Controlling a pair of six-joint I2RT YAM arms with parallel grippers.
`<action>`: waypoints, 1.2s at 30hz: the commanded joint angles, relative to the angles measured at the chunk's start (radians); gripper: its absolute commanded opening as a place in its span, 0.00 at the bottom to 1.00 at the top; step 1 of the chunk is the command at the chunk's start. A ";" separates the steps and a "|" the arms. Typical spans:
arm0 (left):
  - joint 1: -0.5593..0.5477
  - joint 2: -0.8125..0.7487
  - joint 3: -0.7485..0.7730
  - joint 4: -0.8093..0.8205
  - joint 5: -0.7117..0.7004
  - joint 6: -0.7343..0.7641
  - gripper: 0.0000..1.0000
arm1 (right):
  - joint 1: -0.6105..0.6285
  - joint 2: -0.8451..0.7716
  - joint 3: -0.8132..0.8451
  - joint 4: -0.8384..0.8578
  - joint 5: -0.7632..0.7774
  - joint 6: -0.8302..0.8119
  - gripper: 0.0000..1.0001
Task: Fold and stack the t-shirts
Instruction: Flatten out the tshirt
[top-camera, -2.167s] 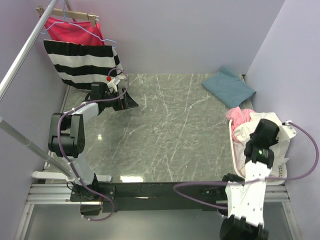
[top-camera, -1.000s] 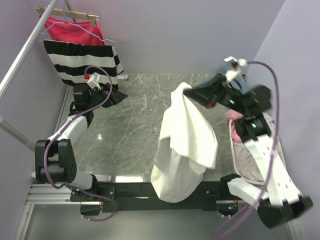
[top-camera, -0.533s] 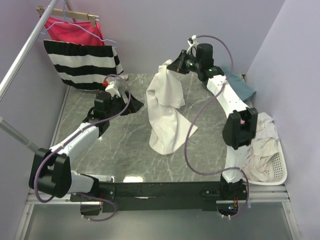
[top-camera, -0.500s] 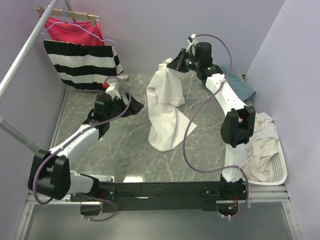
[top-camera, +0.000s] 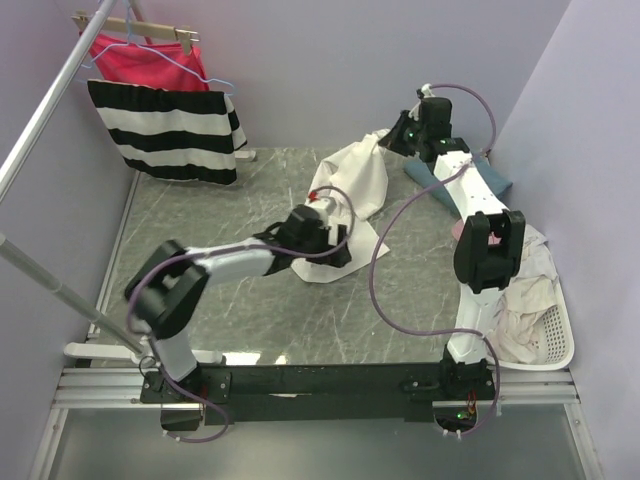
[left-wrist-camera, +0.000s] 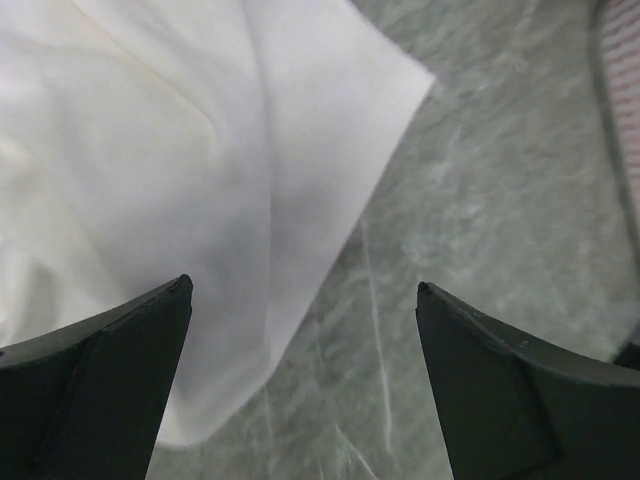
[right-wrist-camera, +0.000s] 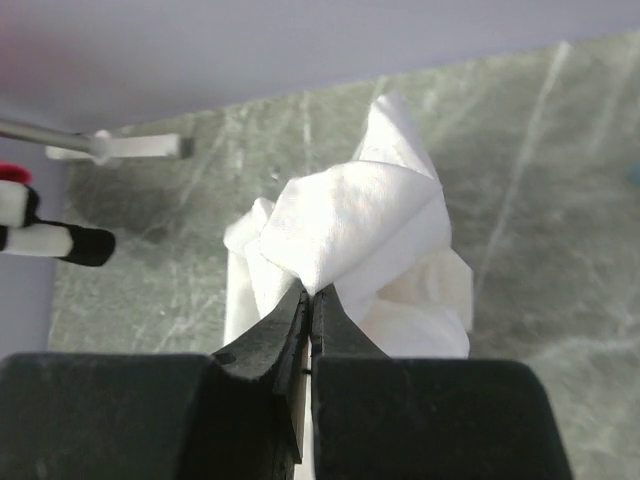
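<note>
The white t-shirt (top-camera: 362, 180) is bunched up and not folded yet. Its top part hangs in the air near the far edge of the surface (top-camera: 250, 200). The rest drapes down and lies on the surface around the middle, with one flat corner pointing to the right.

The right fingers (right-wrist-camera: 308, 300) are squeezed tight on a pinch of the shirt's cloth and hold it up. The left fingers (top-camera: 332, 250) are spread wide and hold nothing. They hover just over the low part of the shirt, with one side over cloth and the other over bare surface. I think they are about to grab that low edge so the two arms can pull the shirt flat.

A teal-blue t-shirt (top-camera: 497, 182) lies at the far right corner. It looks folded, so that one seems done. It is partly hidden behind the right arm.

A white basket (top-camera: 560, 345) sits by the right edge, near the front. It holds more pale white and pink shirts (top-camera: 520, 290) in a heap, not folded.

So the job looks like it is only at the start: one shirt done, one in hand, and a pile left to do.

Past the far left corner, a striped garment (top-camera: 165, 130) and a red-pink garment (top-camera: 135, 55) hang on hangers. They are not part of this job.
</note>
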 joint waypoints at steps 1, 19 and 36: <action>-0.053 0.182 0.202 -0.099 -0.209 0.058 0.99 | -0.005 -0.105 -0.059 0.036 -0.023 -0.025 0.00; -0.066 0.258 0.322 -0.217 -0.550 0.113 0.01 | -0.054 -0.275 -0.338 0.011 -0.008 -0.091 0.00; 0.298 -0.540 0.273 -0.697 -0.254 0.127 0.17 | -0.020 -0.965 -0.757 -0.234 -0.053 -0.086 0.00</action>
